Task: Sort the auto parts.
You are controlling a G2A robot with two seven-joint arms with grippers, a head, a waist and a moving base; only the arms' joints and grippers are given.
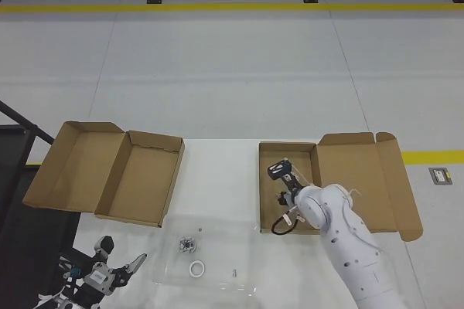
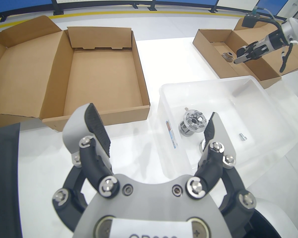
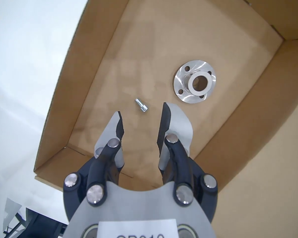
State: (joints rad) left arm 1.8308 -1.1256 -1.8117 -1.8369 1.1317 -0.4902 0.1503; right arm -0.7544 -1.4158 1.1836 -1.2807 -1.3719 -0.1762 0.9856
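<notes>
My right gripper (image 3: 141,115) hangs open above the right cardboard box (image 3: 250,115), empty. Just beyond its fingertips a small silver bolt (image 3: 141,105) lies on the box floor. A round metal flange (image 3: 195,81) rests a little farther in. My left gripper (image 2: 151,115) stands open and empty near the table's front left corner, short of the clear plastic bin (image 2: 208,83). The bin holds a spoked metal hub (image 2: 192,123), a small bolt (image 2: 242,136) and a ring (image 1: 196,269) partly hidden behind one finger in the left wrist view.
An open cardboard box (image 1: 139,185) with nothing in it sits at the back left, its lid (image 1: 73,164) folded out flat. The right box's lid (image 1: 363,181) lies open to the right. White table shows between the two boxes.
</notes>
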